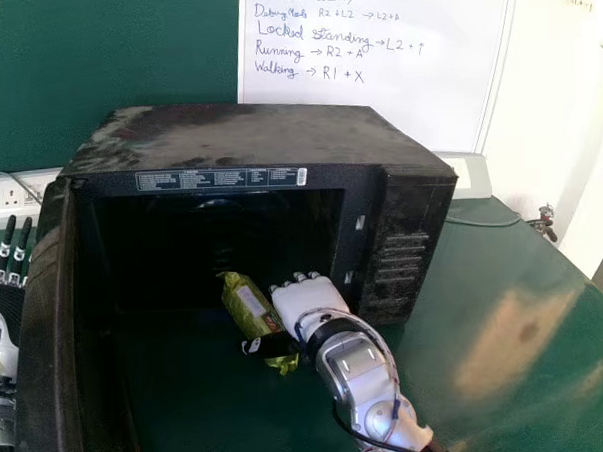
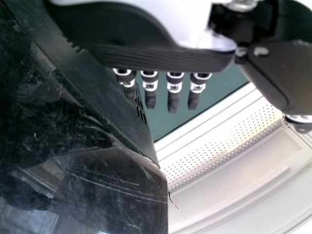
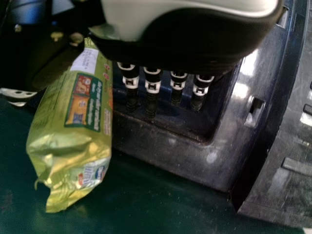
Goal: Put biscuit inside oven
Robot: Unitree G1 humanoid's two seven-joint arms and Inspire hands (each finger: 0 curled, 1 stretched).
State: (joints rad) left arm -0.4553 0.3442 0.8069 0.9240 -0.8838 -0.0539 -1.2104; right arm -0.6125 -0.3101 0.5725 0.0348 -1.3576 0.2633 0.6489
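Right arm, bottom right: we should ease it forward, level.
Right robot hand, centre: thumb clamped round the biscuit packet; we'd release only well inside.
Biscuit packet, centre: slanted before the oven; we'd straighten it first.
Left robot hand, left edge: fingers apart, partly cut off.
Oven cavity, centre: too dark for us to read.

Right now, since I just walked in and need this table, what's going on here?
The robot's right hand holds a green biscuit packet at the open front of a black oven, its thumb across the packet. The packet isn't fully inside. The oven door stands open, with the idle left hand on its outer side, fingers straight.
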